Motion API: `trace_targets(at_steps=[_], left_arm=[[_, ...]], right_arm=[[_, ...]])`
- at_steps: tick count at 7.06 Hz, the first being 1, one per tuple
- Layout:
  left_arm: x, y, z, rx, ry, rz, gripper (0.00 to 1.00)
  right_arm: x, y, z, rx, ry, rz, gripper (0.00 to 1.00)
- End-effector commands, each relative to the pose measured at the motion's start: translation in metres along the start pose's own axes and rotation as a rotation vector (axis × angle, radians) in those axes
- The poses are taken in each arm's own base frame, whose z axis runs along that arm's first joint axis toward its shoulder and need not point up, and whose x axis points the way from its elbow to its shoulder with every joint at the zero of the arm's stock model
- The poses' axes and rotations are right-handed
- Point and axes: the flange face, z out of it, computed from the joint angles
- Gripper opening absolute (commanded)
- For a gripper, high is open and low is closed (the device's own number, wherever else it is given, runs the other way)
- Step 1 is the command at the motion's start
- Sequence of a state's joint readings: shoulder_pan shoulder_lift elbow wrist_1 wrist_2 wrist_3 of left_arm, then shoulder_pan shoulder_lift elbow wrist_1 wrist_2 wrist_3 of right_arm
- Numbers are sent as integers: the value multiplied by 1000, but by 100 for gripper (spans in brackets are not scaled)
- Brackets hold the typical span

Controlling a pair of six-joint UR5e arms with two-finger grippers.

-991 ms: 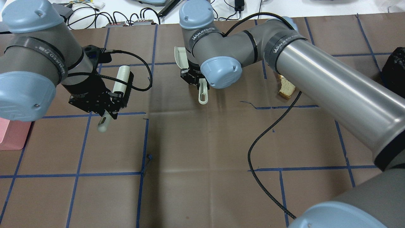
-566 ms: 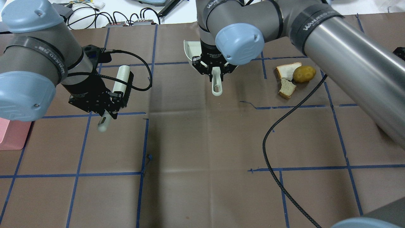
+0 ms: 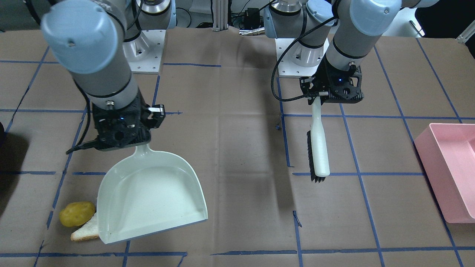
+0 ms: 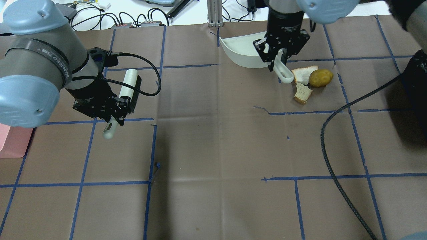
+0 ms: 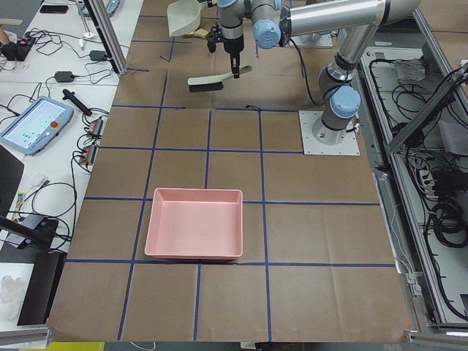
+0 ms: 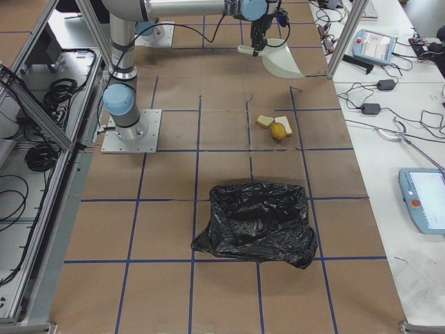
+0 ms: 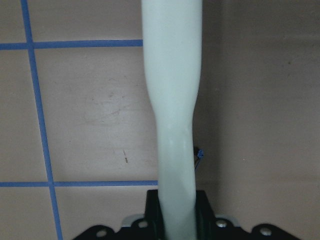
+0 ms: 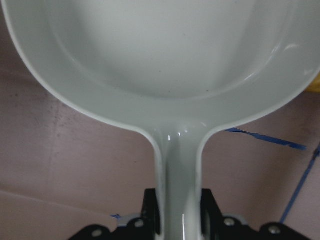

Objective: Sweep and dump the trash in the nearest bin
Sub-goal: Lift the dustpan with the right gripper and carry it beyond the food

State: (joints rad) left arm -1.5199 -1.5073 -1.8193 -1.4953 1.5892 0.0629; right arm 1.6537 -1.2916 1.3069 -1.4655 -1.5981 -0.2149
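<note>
On the robot's right half of the bench (image 4: 213, 150) the trash lies in a tight cluster: a yellow-brown potato (image 4: 320, 77) touches a slice of white bread (image 4: 303, 74), and a second torn piece (image 4: 302, 93) lies just beside both, nearer the robot. The right tool (image 4: 278, 61) is clamped on the handle of a pale dustpan (image 3: 148, 193). In the overhead view the handle's end sits just beside the slice, with the pan stretching away from the trash. The left tool (image 4: 114, 115) grips the handle of a white brush (image 3: 320, 148) with black bristles, well apart from the trash. A black bag (image 6: 257, 223) sits at the bench end past the trash, and a pink bin (image 5: 194, 223) sits at the opposite end.
</note>
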Motion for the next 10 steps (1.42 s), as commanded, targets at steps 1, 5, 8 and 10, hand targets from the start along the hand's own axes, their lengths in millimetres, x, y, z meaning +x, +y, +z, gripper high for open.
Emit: trace_targets(at_steps=[1, 5, 8, 10], left_arm=[[0, -1, 1, -1, 0, 0, 1], [3, -3, 6, -14, 3, -45, 1], [17, -3, 17, -37, 17, -107, 1], [57, 4, 23, -39, 5, -134, 1]], right_arm=[[85, 20, -9, -43, 60, -253, 3], [256, 66, -7, -88, 91, -688, 3], [353, 75, 9, -112, 214, -966, 3], [405, 65, 31, -138, 326, -1128, 3]])
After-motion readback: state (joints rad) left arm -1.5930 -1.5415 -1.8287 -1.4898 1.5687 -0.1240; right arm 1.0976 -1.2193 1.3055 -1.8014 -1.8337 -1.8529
